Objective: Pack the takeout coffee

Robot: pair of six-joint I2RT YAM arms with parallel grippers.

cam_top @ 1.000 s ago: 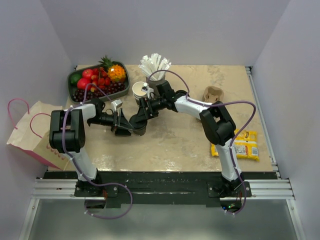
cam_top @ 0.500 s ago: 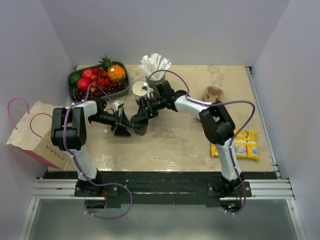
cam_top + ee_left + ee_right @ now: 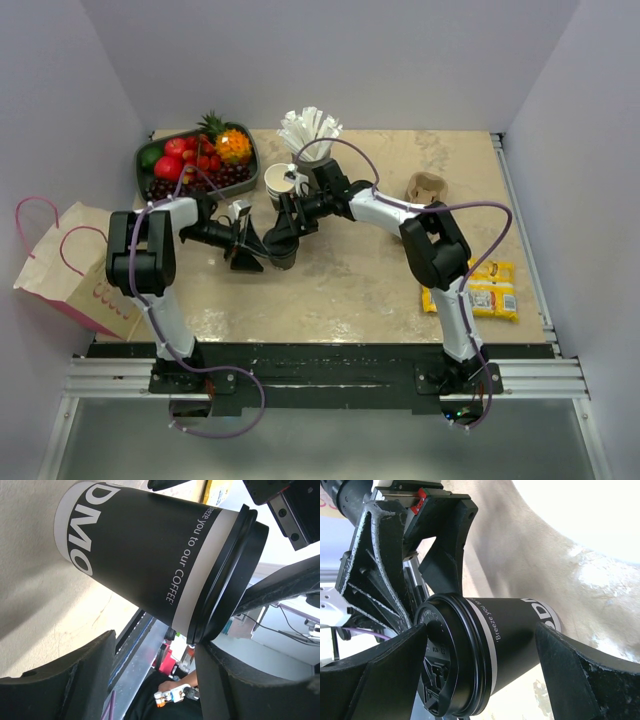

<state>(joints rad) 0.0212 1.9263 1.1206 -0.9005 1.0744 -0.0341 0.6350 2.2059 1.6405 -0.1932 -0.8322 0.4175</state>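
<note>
The takeout coffee, a dark cup with a black lid, is at mid-table between both grippers. In the right wrist view the cup lies lengthwise between the wide-set fingers of my right gripper. One finger crosses the lid and the other covers the base, with no gap showing. From above, the right gripper comes down on it from the far right. My left gripper is open just left of the cup. In the left wrist view the cup sits beyond the left gripper, its lid rim at one fingertip. Whether the cup rests on the table is hidden.
A tray of fruit sits at the back left, with a holder of white straws and a stack of white-rimmed cups behind the grippers. A cardboard carrier and yellow packets lie to the right. A paper bag hangs off the left edge.
The left arm has swung slightly, bringing its gripper a little closer to the cup. The cup and right gripper have shifted only a touch to the right.
</note>
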